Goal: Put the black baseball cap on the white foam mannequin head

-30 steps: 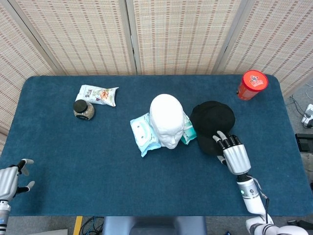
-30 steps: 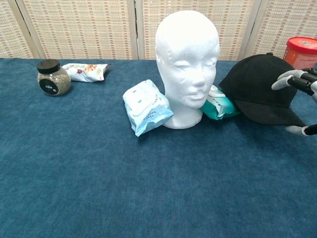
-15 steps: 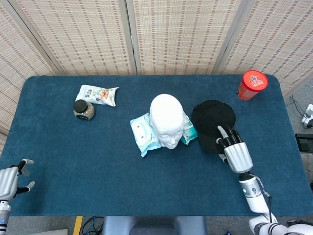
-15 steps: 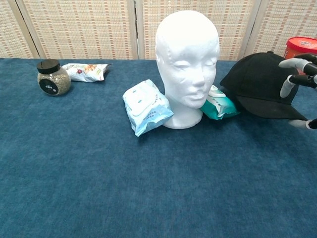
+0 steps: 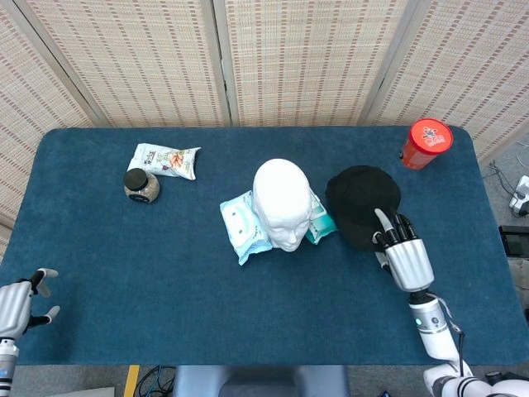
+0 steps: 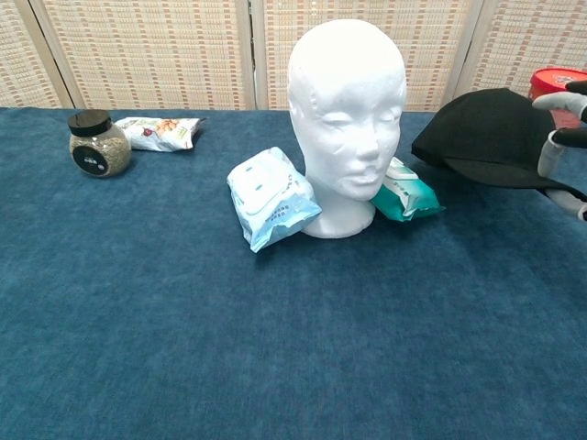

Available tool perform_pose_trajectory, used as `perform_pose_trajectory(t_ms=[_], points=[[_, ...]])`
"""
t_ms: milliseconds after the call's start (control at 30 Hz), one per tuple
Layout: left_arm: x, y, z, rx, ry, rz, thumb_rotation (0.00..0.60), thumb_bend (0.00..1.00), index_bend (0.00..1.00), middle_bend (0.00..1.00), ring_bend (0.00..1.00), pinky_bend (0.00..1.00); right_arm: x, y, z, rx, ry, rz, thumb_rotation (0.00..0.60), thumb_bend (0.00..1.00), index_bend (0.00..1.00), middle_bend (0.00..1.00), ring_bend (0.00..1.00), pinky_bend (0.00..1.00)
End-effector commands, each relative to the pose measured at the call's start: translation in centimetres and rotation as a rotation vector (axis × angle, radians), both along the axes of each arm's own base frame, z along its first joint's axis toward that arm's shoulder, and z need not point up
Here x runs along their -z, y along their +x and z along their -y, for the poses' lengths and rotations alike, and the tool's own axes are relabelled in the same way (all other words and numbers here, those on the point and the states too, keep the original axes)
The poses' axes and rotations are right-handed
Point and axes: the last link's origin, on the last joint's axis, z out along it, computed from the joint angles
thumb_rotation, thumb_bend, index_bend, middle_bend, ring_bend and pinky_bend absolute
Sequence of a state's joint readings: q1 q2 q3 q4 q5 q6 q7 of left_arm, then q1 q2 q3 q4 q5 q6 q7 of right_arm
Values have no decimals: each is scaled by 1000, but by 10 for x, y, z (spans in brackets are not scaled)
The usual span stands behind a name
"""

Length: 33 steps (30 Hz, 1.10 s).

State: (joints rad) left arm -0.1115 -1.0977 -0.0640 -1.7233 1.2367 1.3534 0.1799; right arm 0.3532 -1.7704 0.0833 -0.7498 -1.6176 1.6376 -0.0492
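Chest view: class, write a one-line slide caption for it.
Right hand grips the black cap beside the white foam head on the blue table.

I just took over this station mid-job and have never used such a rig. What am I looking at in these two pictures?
One picture looks down from the robot's head, the other looks forward from its chest. The robot has two arms ending in metal hands. On the blue table stands a white foam head, with two wipe packs against it, one on each side. To the left are a jar and a snack bag; a red can stands at the far right. The right hand has its fingers on the black cap and seems to grip its brim. The left hand is open at the table's near left corner, holding nothing.
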Motion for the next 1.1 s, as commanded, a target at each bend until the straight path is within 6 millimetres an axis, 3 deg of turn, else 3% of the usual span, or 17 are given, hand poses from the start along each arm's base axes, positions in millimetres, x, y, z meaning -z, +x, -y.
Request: perform_pose_trajectory(t_ms=[33,267,567,1100], points=[[0,0,0,0,-1,0,600,173,320,538,445,555,-1,-1,0,4,-2,-1,600,380,518,146,56,195],[0,0,0,0,0,1,600,173,320,538,444,555,-2,-1,1,8,-7,5,600,476,557,146,55,188],[-1,0,0,0,5,3,600,173,320,539,445,555,-7,7,3,-35,-40,-12,600,482,683,167,55,188],[3,2,1,5,-6,5,600,174,321,539,445,555,-61,25,9,-137,-229,-113,600,487,742,182,55,188]])
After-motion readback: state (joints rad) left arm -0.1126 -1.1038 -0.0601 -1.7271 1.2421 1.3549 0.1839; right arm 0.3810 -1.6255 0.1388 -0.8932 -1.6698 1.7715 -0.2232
